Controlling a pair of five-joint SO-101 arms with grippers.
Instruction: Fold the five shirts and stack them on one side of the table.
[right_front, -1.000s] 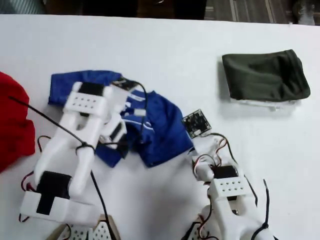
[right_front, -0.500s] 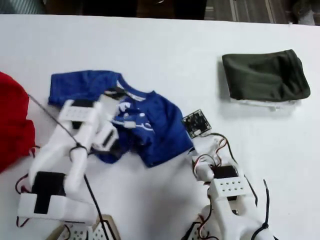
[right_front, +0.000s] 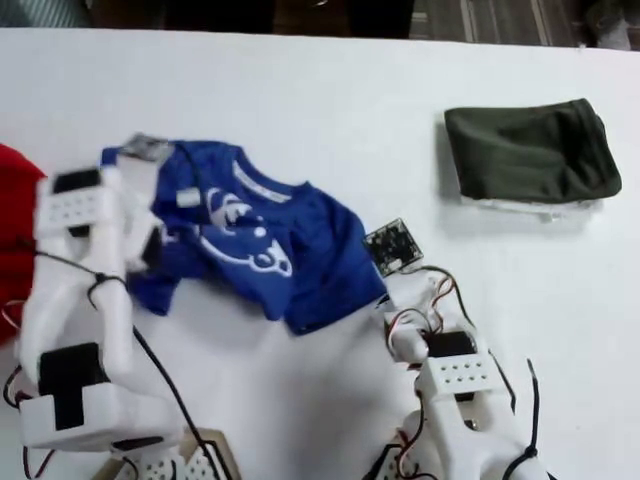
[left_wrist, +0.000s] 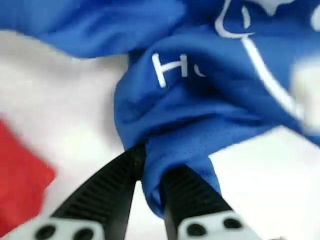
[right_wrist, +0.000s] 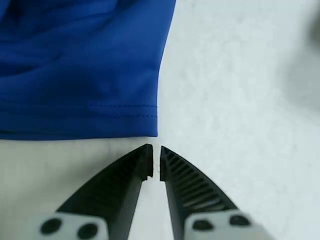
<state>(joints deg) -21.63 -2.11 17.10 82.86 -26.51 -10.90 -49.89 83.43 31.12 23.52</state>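
Layout: red shirt (right_front: 18, 235) at the left edge of the table (right_front: 330, 90). Left gripper (left_wrist: 150, 162) clamped on a bunched edge of the blue shirt (right_front: 280, 250), which lies crumpled mid-left. Right gripper (right_wrist: 155, 161) fingers together, holding nothing, just off the blue hem corner. Folded dark green shirt (right_front: 530, 150) far right.

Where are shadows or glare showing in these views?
High view: soft shadows along the near edges of the green shirt and blue shirt; no glare on the table. Left wrist view: shade on the table beside the fold the left gripper pinches. Right wrist view: a grey patch of shade in one corner, away from the right gripper.
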